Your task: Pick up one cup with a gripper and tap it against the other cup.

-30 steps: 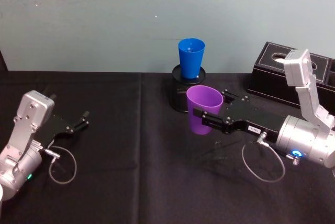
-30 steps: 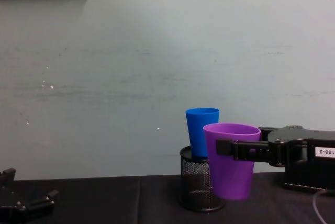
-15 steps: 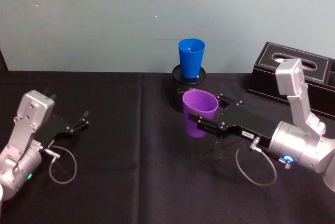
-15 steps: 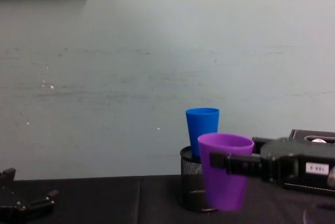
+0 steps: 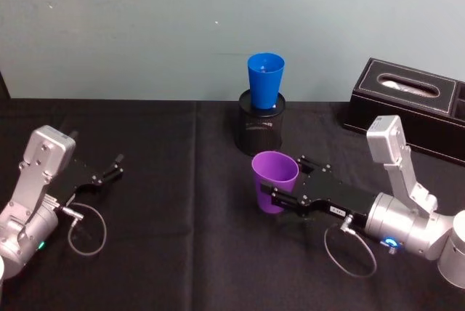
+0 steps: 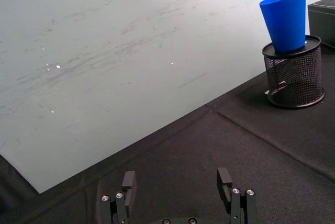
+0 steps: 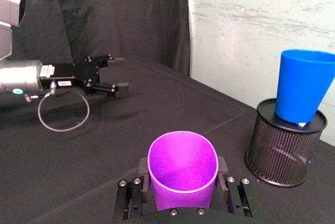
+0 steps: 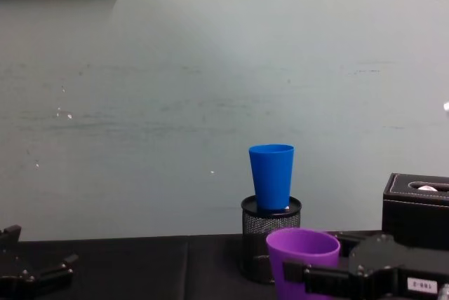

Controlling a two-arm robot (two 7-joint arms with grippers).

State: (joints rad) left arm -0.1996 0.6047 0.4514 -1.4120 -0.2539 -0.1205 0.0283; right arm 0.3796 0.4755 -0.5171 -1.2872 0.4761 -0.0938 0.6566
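smooth tapered purple plastic tumbler [image 5: 274, 181], upright, clamped betw. the fingers of the black two-fingered right gripper [image 5: 280, 196] on its black and silver arm w/ white label, low over the black cloth-covered table [image 5: 182, 253], in front of and well apart from the bright blue plastic tumbler [image 5: 264, 82]. seen in right wrist view: purple tumbler [image 7: 182, 175] open-mouthed, glossy, held mid-body. blue tumbler, smooth, narrower at base, standing on top of a round black wire-mesh pen holder [image 5: 261, 129], base resting in its rim. black leather tissue box [image 5: 411, 107] w/ pale stitching at far right of table, behind right arm. left gripper [image 5: 110, 169] parked on the cloth at left side, fingers spread apart, holding nothing. table cloth matte, w/ faint fold lines. pale grey-green scuffed wall [image 8: 175, 90] behind; dark curtain [image 7: 104, 14] beside wall in right wrist view.
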